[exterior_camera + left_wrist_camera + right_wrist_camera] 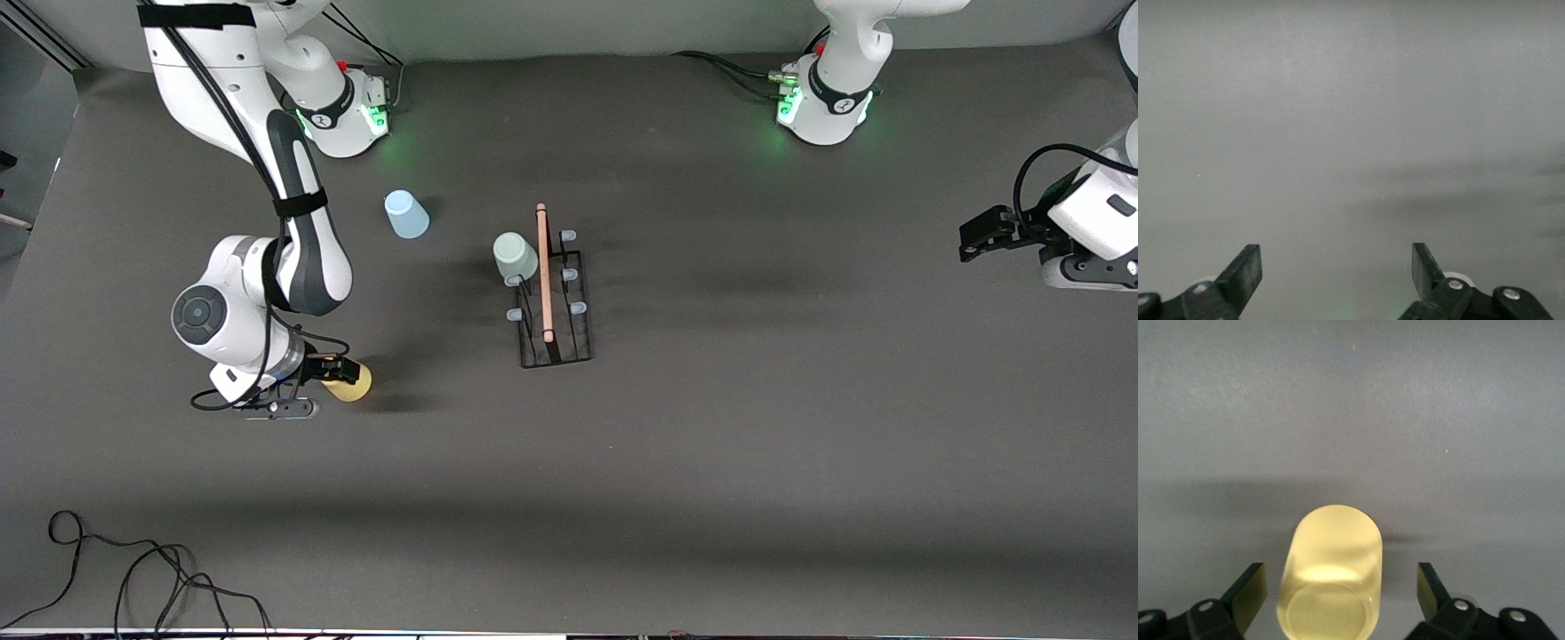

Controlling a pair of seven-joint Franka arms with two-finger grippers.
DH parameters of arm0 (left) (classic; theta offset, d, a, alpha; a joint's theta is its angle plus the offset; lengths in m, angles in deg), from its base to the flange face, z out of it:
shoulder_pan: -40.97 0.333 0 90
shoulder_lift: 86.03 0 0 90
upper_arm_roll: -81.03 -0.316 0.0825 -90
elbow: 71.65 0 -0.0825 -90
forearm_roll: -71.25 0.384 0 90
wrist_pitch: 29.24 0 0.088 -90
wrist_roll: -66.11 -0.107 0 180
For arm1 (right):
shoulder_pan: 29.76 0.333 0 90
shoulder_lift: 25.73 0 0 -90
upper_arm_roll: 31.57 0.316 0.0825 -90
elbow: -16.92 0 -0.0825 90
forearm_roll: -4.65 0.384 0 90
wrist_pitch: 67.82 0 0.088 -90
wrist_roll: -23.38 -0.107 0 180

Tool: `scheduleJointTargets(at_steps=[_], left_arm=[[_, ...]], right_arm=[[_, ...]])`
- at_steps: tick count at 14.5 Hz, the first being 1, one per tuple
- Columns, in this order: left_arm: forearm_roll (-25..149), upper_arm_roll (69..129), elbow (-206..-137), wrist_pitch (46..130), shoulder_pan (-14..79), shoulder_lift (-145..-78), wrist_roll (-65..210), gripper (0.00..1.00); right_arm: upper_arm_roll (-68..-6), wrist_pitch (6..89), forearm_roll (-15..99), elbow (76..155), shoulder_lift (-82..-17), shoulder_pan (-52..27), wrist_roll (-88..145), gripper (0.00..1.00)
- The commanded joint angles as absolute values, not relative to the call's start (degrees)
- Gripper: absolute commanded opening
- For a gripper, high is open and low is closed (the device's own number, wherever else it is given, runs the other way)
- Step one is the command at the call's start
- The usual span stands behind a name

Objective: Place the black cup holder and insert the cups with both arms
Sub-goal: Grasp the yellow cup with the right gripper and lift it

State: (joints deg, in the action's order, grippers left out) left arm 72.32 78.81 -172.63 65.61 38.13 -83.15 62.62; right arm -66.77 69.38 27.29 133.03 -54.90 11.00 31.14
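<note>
The black cup holder [556, 342] stands mid-table, its light wooden rod [544, 271] running along the top. A pale green cup [515, 256] sits on one prong; the other prongs are bare. A light blue cup [406, 214] stands mouth down on the table, nearer the right arm's base. My right gripper [331, 388] is low at the yellow cup [351, 382]. In the right wrist view the yellow cup [1331, 577] sits between the open fingers [1248, 590], with gaps on both sides. My left gripper [982, 236] waits, open and empty, at the left arm's end of the table; the left wrist view shows its open gripper [1337, 257] over bare table.
The table [756, 444] is a dark grey mat. Black cables [133, 578] lie at the table edge nearest the front camera, toward the right arm's end. The two arm bases [822, 107] stand along the edge farthest from the camera.
</note>
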Motion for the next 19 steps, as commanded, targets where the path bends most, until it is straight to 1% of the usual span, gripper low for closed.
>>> scheduleJointTargets(at_steps=[1,4,7,8,9,10,11,12,15,16,19], left_arm=[[73.27,78.65,-173.26,64.89,37.54,-81.90,63.74,1.00],[73.27,78.65,-173.17,64.89,37.63,-81.81,63.74,1.00],[73.27,78.74,-173.17,64.89,37.54,-81.47,63.92,1.00],[73.27,78.74,-173.17,64.89,37.54,-81.46,63.92,1.00],[73.27,78.74,-173.17,64.89,37.54,-81.46,63.92,1.00],[73.27,78.74,-173.26,64.80,37.54,-81.46,63.92,1.00],[73.27,78.74,-173.17,64.80,37.54,-81.46,63.92,1.00],[73.27,78.74,-173.17,64.80,37.54,-81.46,63.92,1.00],[73.27,78.74,-173.17,64.97,37.54,-81.46,63.92,1.00],[73.27,78.74,-173.17,65.06,37.54,-81.55,63.92,1.00],[73.27,78.74,-173.34,64.89,37.54,-81.55,63.92,1.00]], right_arm=[[-66.81,71.14,31.79,136.44,-53.33,11.46,35.67,1.00],[-66.98,71.05,39.43,137.68,-53.42,11.46,42.17,1.00],[-66.99,71.05,39.63,137.59,-53.50,11.55,42.18,1.00],[-66.99,71.05,39.63,137.50,-53.59,11.63,42.18,0.98],[-67.07,71.05,39.54,137.50,-53.59,11.63,42.36,0.79],[-67.07,71.05,39.63,137.42,-53.51,11.72,42.27,0.44],[-67.07,70.97,39.63,137.33,-53.33,11.81,41.92,0.19],[-67.16,70.88,39.63,137.24,-52.98,12.07,41.49,0.01],[-67.77,69.83,38.93,137.24,-49.22,12.69,37.37,0.00],[-67.95,68.26,38.05,137.15,-47.89,13.47,35.52,0.00],[-68.30,65.35,32.18,136.10,-44.55,16.80,24.56,0.00]])
